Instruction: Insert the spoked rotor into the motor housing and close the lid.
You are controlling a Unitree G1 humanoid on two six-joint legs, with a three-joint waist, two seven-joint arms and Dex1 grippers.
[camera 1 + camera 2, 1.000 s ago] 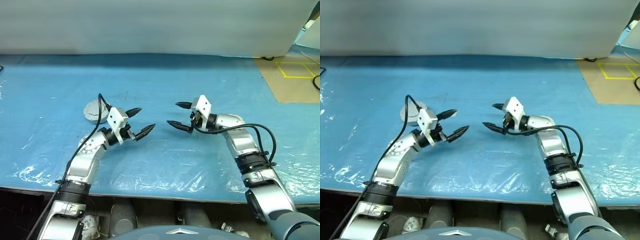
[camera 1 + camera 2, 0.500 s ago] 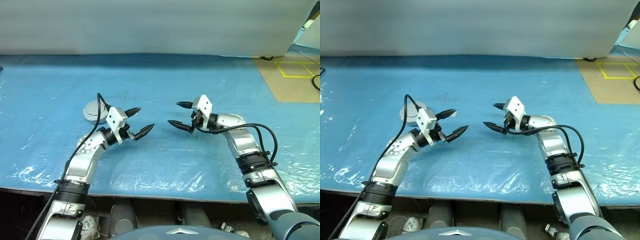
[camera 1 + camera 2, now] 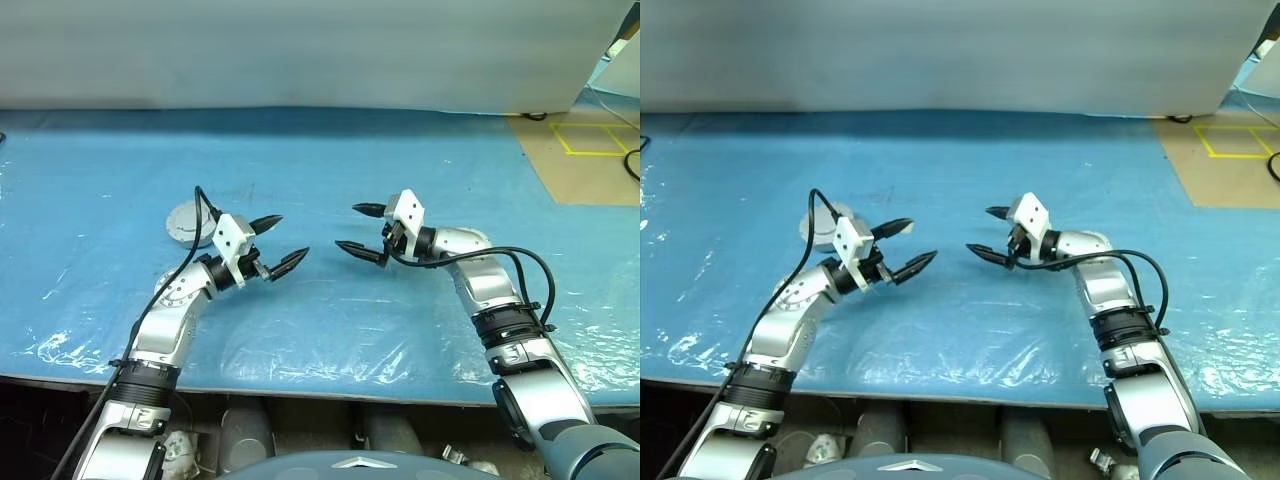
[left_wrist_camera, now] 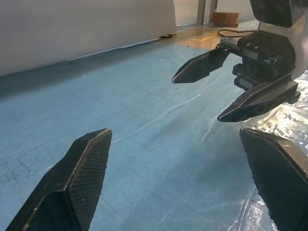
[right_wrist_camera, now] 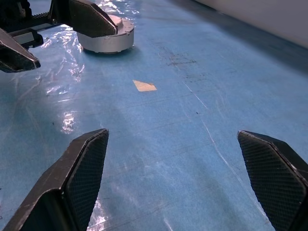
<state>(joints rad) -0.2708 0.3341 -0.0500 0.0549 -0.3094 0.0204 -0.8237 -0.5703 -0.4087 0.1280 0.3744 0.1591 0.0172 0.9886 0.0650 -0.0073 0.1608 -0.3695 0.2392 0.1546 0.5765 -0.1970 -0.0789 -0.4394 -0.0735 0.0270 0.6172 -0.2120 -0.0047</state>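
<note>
Blue plastic-covered table (image 3: 330, 160), pale wall (image 3: 300, 50) behind, brownish floor (image 3: 585, 170) with yellow tape lines, perhaps cardboard.

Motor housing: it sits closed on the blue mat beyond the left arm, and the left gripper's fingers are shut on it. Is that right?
No. The left gripper is open and empty, above the mat; the left eye view shows it. The motor housing does sit beyond the left arm.

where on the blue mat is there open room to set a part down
The widest bare stretch of the blue mat runs behind both grippers toward the white wall. More lies between the right gripper and the mat's right edge. Tightest spot: by the left gripper, where the grey round housing sits just behind it.
</note>
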